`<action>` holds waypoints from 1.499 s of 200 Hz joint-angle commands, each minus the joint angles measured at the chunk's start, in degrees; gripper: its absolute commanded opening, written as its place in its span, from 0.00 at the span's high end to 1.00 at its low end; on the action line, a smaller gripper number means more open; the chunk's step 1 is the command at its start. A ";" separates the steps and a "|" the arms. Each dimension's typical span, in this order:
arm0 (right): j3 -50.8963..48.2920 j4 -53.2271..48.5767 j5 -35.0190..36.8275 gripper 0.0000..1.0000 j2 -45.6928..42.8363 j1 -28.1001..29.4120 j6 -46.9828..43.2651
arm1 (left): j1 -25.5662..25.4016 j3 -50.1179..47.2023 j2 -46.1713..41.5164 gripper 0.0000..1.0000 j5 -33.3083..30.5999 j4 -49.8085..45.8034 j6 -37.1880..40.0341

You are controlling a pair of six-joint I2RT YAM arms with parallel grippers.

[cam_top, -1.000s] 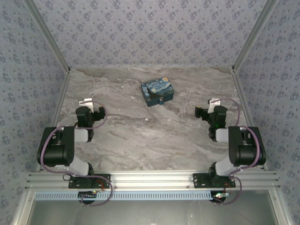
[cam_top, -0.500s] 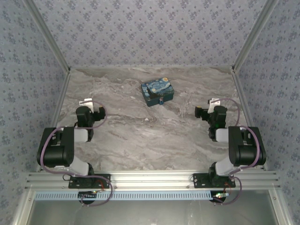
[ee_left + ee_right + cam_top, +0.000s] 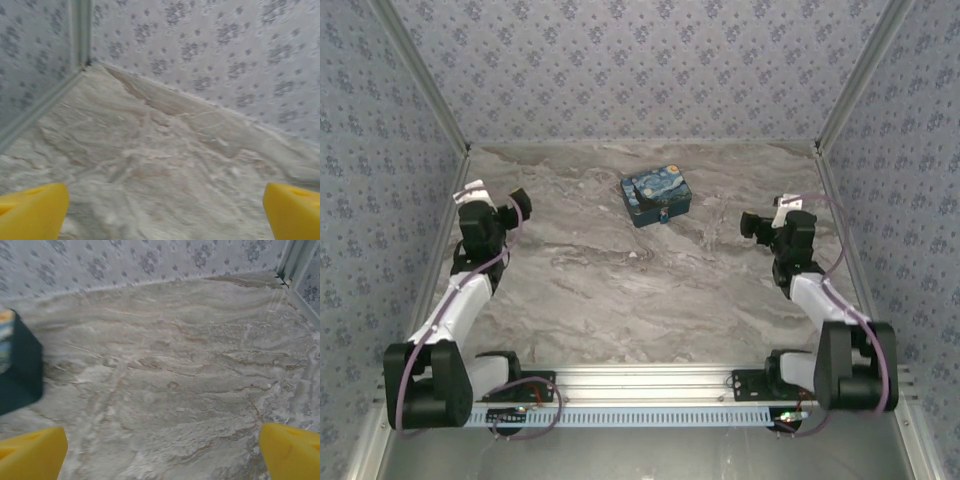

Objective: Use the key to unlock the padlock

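The blue-and-yellow starry-night box sits at the back middle of the marble table, and its dark side shows at the left edge of the right wrist view. A tiny dark fitting hangs on the box's front face; it is too small to tell whether it is the padlock. I can make out no key. My left gripper hovers at the far left, open, its yellow fingertips wide apart over bare marble. My right gripper is right of the box, open, nothing between its fingertips.
Patterned walls close the table on three sides, with metal corner posts at left and at right. The left gripper faces the back-left corner. An aluminium rail runs along the near edge.
Both arms have unfolded and stretched out from their folded pose. The left gripper swung left and farther back; the right gripper rose. The box has not moved.
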 commanded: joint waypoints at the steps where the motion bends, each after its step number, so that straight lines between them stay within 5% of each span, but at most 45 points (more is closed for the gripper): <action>1: 2.63 -18.79 0.31 0.00 -5.99 3.52 8.15 | -3.42 1.00 -2.43 0.00 9.81 -11.84 -9.57; 58: 3.22 -35.56 3.89 0.11 -12.43 22.95 26.69 | -18.66 -3.02 -2.06 0.01 15.20 -7.49 -17.35; 118: 13.14 -35.77 1.79 0.29 7.51 39.57 29.33 | -22.90 -3.98 4.25 0.01 16.45 -2.40 -22.49; 202: 38.70 -46.49 5.01 0.54 35.50 46.33 27.75 | -22.99 -5.41 0.10 0.01 12.31 -8.74 -21.97; 300: 48.87 -52.12 9.20 0.56 47.25 48.38 28.58 | -22.90 -6.76 -5.10 0.00 10.03 -11.73 -20.87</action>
